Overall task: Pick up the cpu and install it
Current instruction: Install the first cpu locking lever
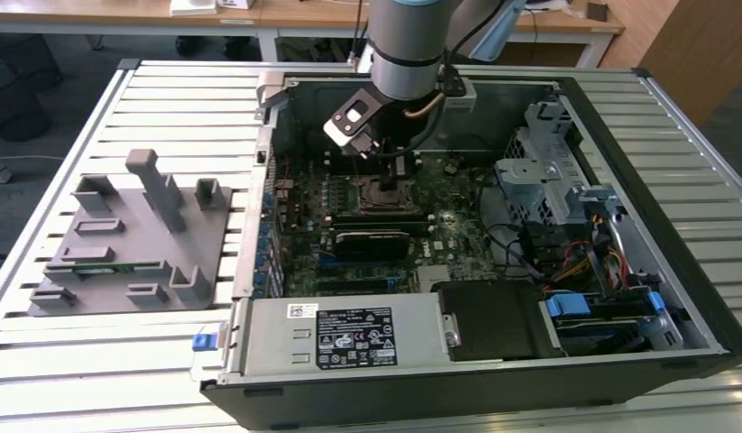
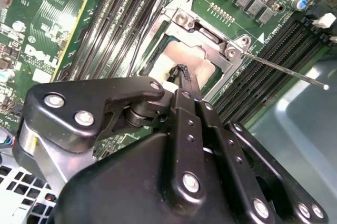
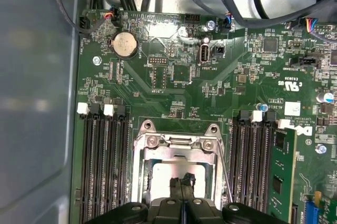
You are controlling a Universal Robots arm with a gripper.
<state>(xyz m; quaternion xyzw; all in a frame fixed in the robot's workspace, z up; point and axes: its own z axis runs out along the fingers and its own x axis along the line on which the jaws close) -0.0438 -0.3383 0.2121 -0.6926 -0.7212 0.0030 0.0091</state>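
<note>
First wrist view: gripper (image 3: 182,181) has its fingers together, with a thin dark seam between the tips and nothing clamped that you can see. The tips hang over the middle of the socket frame (image 3: 176,140) on the motherboard (image 3: 174,76). The cpu (image 3: 158,179) reads as the pale flat square lying inside that frame, right under the tips. You cannot tell whether the tips touch it or sit just above it. The second wrist view agrees: closed tips over the pale plate, and a thin lever rod (image 2: 284,69) running out from a corner of the frame. In the exterior view the arm reaches down into the computer case (image 1: 659,135). The grey fixture (image 1: 118,239) sits well apart on the slatted table (image 1: 178,99), at the exterior view's left. Handling, as a judgement: the chip looks light, thin and stiff, and its smooth metal top is probably slippery under the pads. The contact side and the socket beneath it are likely the fragile parts. So treat two opposite edges of the darker rim as the place to hold it. Keep it flat and avoid pressing or sliding on the top plate. Any tilt inside the frame is probably the main risk.
</note>
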